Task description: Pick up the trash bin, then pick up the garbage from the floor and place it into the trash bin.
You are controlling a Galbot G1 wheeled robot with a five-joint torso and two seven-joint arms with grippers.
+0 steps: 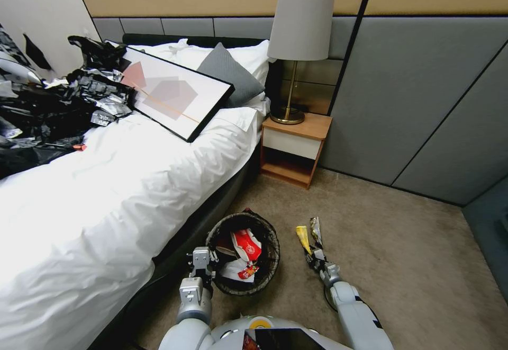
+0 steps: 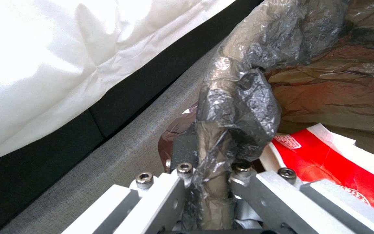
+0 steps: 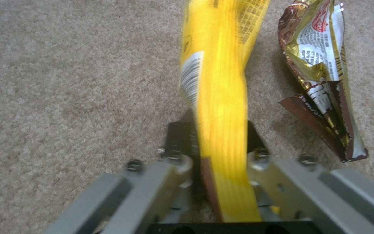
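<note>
Beige carpet (image 1: 402, 244) fills the lower right of the head view, with a white bed (image 1: 106, 180) on the left and a nightstand (image 1: 293, 149) at centre. Low in the frame, the left gripper (image 1: 203, 260) is clamped on the bag-lined rim of the trash bin (image 1: 267, 265), which holds red-and-white packs (image 1: 247, 244). Just right of the bin, the right gripper (image 1: 316, 257) pinches the yellow wrapper (image 1: 303, 238), with a silvery wrapper (image 1: 316, 231) close beside it on the carpet
</note>
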